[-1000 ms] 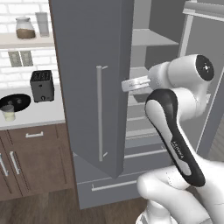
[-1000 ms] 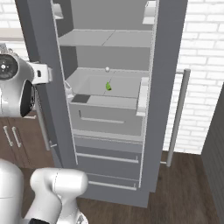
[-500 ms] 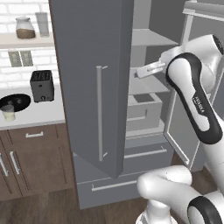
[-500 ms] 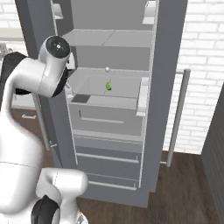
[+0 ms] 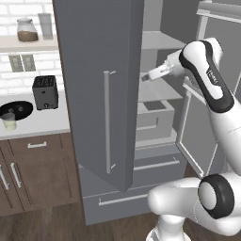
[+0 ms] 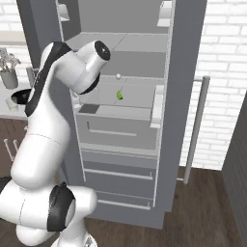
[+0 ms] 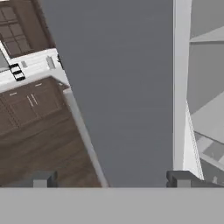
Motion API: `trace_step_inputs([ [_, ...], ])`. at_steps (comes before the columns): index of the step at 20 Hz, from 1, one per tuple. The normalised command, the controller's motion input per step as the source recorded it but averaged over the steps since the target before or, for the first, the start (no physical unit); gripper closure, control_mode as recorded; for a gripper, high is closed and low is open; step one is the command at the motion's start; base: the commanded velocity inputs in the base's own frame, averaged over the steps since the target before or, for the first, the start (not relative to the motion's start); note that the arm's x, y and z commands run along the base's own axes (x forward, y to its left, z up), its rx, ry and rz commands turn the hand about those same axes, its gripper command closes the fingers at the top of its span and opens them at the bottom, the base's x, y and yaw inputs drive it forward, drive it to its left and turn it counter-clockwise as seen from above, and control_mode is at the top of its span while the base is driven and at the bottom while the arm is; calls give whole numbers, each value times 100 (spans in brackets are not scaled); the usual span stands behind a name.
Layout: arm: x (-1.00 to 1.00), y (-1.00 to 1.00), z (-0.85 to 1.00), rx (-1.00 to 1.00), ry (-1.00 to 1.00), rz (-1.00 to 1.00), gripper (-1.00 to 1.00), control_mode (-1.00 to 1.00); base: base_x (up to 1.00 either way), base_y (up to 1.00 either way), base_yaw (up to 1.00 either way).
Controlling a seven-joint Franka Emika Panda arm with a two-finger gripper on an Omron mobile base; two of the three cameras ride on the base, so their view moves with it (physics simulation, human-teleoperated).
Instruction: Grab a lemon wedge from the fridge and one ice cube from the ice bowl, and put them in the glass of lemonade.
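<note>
You're in a kitchen: open fridge (image 5: 101,89), toaster (image 5: 45,92) on the bench (image 5: 42,123), wooden cupboards (image 5: 33,172) below.

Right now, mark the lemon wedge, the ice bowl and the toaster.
lemon wedge (image 6: 118,95): right base view, middle of the fruit on the fridge shelf.
ice bowl (image 5: 15,109): left base view, inside of the black bowl.
toaster (image 5: 44,92): left base view, front face.

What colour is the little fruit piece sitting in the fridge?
The lemon wedge is yellow-green; the right base view shows it best.
</note>
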Motion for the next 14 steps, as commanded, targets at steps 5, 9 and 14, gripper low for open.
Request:
trace_step_inputs([
  [5,31,7,-1,0,24,8,-100,-100,0,0,0],
  [9,40,4,-25,0,0,3,-100,-100,0,0,0],
  [14,20,2,-29,3,-19,4,-100,-100,0,0,0],
])
